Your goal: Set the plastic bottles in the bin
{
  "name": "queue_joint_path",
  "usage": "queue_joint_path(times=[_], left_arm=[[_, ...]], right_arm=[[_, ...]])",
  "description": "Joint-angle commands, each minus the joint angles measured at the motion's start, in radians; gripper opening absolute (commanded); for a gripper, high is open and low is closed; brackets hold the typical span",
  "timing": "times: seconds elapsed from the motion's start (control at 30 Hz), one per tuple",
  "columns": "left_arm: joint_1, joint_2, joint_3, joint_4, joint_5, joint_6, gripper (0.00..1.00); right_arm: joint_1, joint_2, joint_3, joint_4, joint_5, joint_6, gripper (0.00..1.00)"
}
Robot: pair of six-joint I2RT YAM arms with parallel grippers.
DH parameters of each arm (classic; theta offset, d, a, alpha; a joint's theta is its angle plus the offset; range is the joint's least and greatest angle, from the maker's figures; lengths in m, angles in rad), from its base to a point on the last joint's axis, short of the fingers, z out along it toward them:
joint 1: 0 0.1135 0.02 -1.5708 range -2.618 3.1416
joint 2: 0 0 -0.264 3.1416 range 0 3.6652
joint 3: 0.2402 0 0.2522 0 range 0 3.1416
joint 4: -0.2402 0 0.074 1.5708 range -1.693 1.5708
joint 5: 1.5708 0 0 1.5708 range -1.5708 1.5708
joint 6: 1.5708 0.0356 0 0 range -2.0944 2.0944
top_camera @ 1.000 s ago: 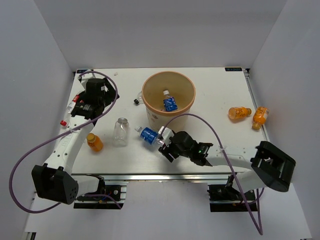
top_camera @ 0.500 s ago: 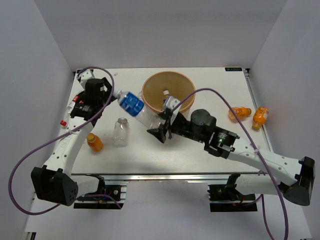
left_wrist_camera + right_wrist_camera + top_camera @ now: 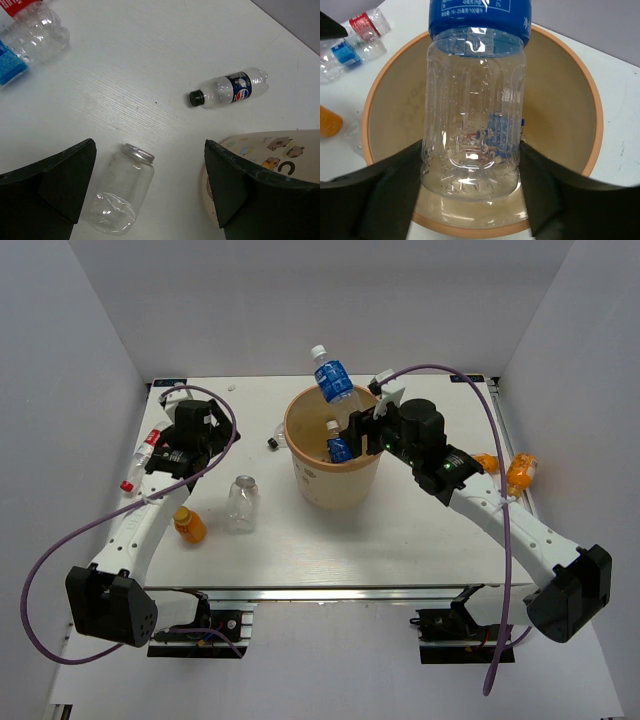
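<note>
The right fingers [image 3: 380, 200] clamp the base of a clear plastic bottle with a blue label [image 3: 472, 125], directly over the large round tan bin [image 3: 590, 105]. This looks like the drop step, and the next move is simply to release. The left fingers [image 3: 50, 190] hang spread and empty, with a clear unlabelled bottle [image 3: 120, 197] lying between them on the white surface [image 3: 125, 90].

Tan bin [image 3: 300, 476] upright, mid-surface; blue-label bottle [image 3: 338, 446] inside. Above rim, second blue-label bottle [image 3: 333, 378] tilted, cap up. Unlabelled bottle [image 3: 241, 503], orange bottle [image 3: 188, 525] left of bin; orange pair [image 3: 521, 472] far right.
</note>
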Motion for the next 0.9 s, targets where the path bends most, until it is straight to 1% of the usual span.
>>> queue_joint_path(times=[0.0, 0.03, 0.2, 0.43, 0.5, 0.6, 0.63, 0.67, 0.7, 0.77, 0.8, 0.87], left_arm=[[0.005, 0.001, -0.042, 0.035, 0.056, -0.02, 0.98], [0.003, 0.005, -0.055, 0.052, 0.061, -0.022, 0.98], [0.003, 0.051, -0.076, 0.043, 0.071, -0.031, 0.98], [0.002, 0.106, -0.167, 0.115, 0.202, -0.003, 0.98], [-0.004, 0.116, -0.183, 0.122, 0.211, 0.013, 0.98], [-0.032, 0.117, -0.223, 0.136, 0.173, 0.039, 0.98], [-0.056, 0.128, -0.234, 0.138, 0.159, 0.046, 0.98], [-0.069, 0.136, -0.236, 0.136, 0.145, 0.059, 0.98], [-0.079, 0.146, -0.234, 0.132, 0.116, 0.062, 0.98], [-0.104, 0.183, -0.227, 0.1, 0.064, 0.058, 0.98], [-0.107, 0.195, -0.227, 0.09, 0.021, 0.053, 0.98], [-0.119, 0.221, -0.242, 0.086, 0.009, 0.055, 0.98]], right_arm=[[-0.006, -0.023, 0.02, 0.012, -0.002, 0.001, 0.8], [-0.007, -0.024, 0.02, 0.012, 0.002, 0.001, 0.89], [-0.029, -0.026, 0.084, 0.004, 0.001, -0.014, 0.89], [-0.102, -0.036, 0.196, -0.026, 0.002, 0.033, 0.89], [-0.141, -0.053, 0.2, -0.039, 0.002, 0.042, 0.89], [-0.211, -0.087, 0.16, -0.055, -0.016, 0.087, 0.89], [-0.234, -0.096, 0.146, -0.058, -0.024, 0.1, 0.89], [-0.282, -0.105, 0.113, -0.057, -0.025, 0.123, 0.89], [-0.305, -0.122, 0.096, -0.054, -0.072, 0.137, 0.89], [-0.377, -0.141, 0.06, -0.051, -0.103, 0.165, 0.89], [-0.392, -0.145, 0.053, -0.051, -0.125, 0.17, 0.89], [-0.42, -0.161, 0.037, -0.055, -0.102, 0.174, 0.89]])
